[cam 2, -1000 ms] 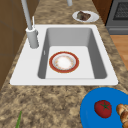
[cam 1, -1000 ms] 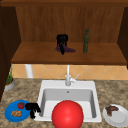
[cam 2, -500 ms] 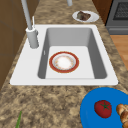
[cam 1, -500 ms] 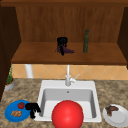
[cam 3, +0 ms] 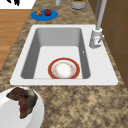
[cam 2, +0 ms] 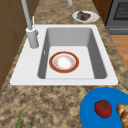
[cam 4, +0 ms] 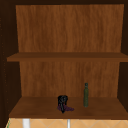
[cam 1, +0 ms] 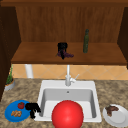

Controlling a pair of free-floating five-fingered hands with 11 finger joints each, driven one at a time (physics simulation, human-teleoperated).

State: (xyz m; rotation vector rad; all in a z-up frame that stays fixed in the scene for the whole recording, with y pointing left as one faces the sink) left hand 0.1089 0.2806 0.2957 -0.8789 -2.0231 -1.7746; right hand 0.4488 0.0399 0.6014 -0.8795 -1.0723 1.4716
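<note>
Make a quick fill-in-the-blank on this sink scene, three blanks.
1. The right hand holds a purple thing on the ___.
2. The left hand hangs away from the ___ plate that carries a tomato.
3. The red-rimmed plate sits inside the ___.

Missing: shelf; blue; sink

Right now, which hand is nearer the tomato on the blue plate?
Left. The left hand hovers in front of the counter; the right hand is up on the shelf.

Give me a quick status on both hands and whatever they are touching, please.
Left hand in the air, fingers curled, holding nothing. Right hand on lower shelf, fingers gripping purple item. Green bottle stands apart.
</note>
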